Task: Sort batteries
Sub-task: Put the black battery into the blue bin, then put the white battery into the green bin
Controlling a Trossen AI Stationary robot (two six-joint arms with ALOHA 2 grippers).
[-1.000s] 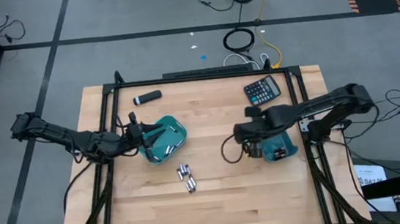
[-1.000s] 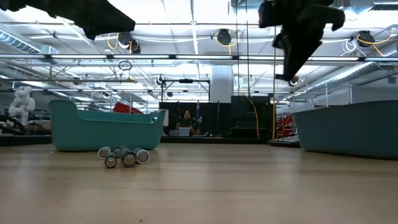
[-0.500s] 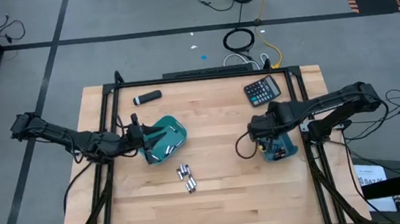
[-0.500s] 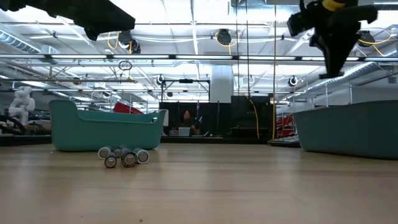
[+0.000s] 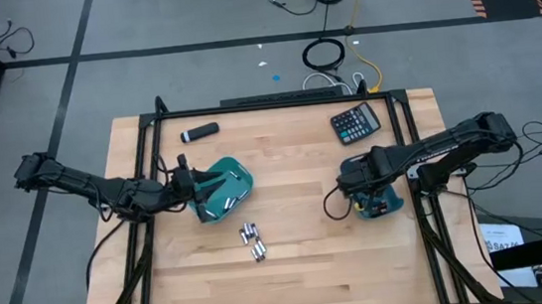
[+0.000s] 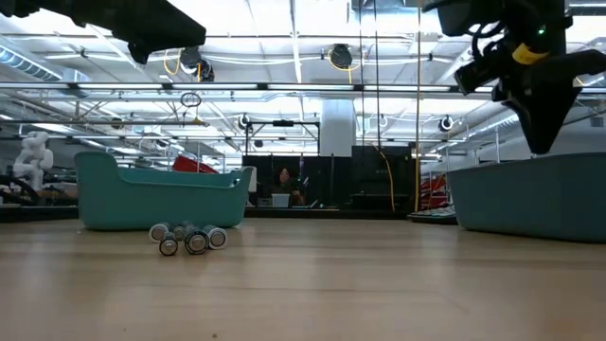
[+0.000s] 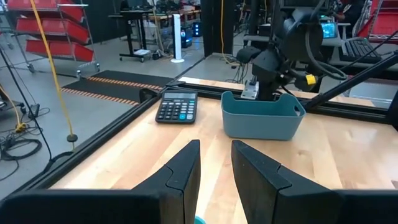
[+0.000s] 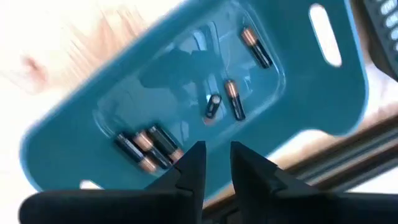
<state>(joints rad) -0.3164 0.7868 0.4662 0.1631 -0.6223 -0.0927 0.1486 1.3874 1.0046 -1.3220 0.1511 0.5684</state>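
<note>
The right claw hangs over the teal bin at the right side of the surface, its fingers slightly parted with a narrow gap and nothing between them. Directly below it, in the right wrist view, small dark batteries with copper-coloured bands lie on the bin's floor: a tight group of about three side by side near one end, two more near the middle, one off toward the handle slot, most with their long axes roughly parallel, and one blurred piece seen nearly end-on. The left claw waits at the rim of the other teal bin on the left, its fingers a little apart and holding nothing. Between the two bins, nearer the left one, a small cluster of silvery batteries lies on the bare wood, apart from both claws. A calculator and a black marker-like cylinder lie near the far edge.
</note>
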